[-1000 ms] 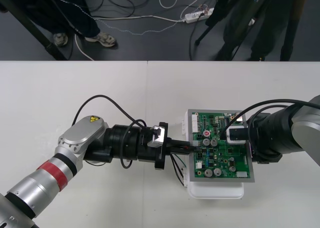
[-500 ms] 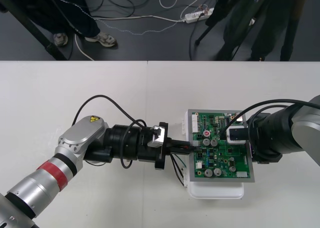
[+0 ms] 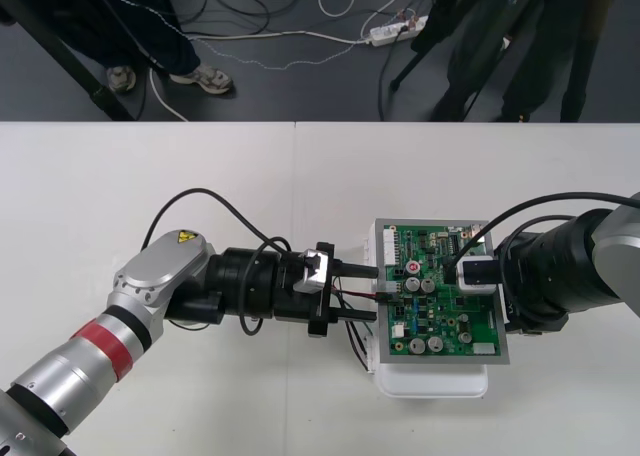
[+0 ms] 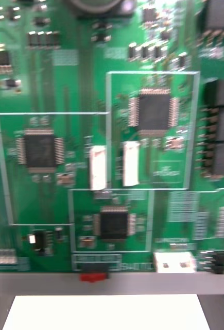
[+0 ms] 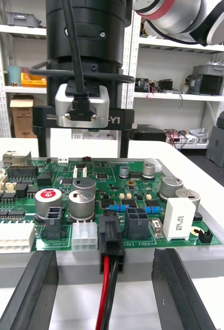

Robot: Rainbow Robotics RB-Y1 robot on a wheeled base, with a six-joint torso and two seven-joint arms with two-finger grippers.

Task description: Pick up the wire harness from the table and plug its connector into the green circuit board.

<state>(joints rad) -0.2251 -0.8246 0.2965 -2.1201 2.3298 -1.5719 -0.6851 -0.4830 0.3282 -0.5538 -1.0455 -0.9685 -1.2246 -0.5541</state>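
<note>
Bright, even light from above falls on the white table [image 3: 150, 176] and the green circuit board [image 3: 455, 311], leaving only soft shadows under the left arm [image 3: 160, 276].

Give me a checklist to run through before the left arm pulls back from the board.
1. Plug in the board: ok. The black plug sits in a connector on the near edge of the green circuit board.
2. The left gripper open: ok. Its fingers stand wide on either side of the plug, apart from it.
3. Wires clear of the fingers: ok. The red and black wires run down the gap, touching neither.
4. The right gripper bracing the board: cannot tell. It stands open over the side of the board opposite the plug, and whether it touches is hidden.
</note>
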